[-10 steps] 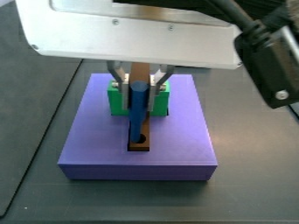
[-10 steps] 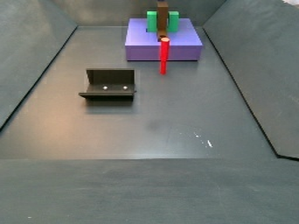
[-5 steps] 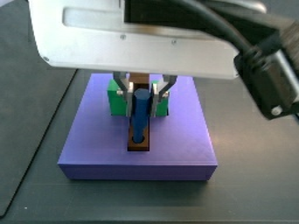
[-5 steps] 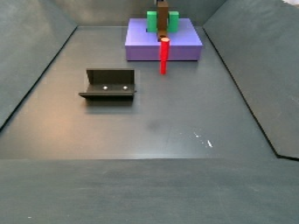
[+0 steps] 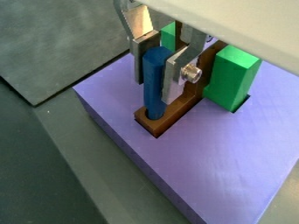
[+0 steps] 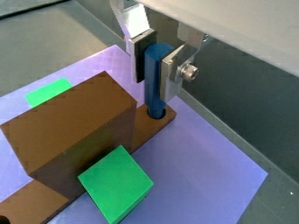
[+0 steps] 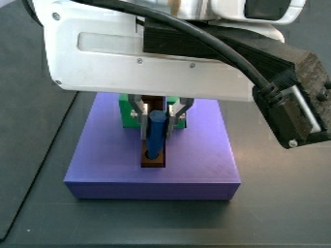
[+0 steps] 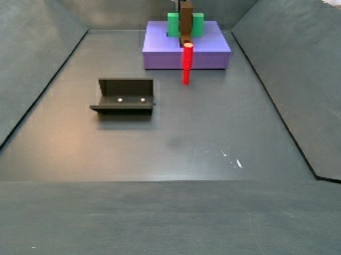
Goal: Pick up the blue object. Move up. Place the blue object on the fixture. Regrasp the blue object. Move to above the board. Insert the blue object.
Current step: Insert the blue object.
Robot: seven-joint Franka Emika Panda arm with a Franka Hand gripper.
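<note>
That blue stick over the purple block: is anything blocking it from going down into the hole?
Nothing visible does. The claw holds the blue stick upright over the board, its lower end already at the hole in the brown bar. The green block sits off to the side.

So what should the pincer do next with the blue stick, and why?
Probably push straight down a little more. The pincer holds the slim bright-blue peg upright, its lower end already in the hole of the long brown bar on the purple square board, most of it above.
</note>
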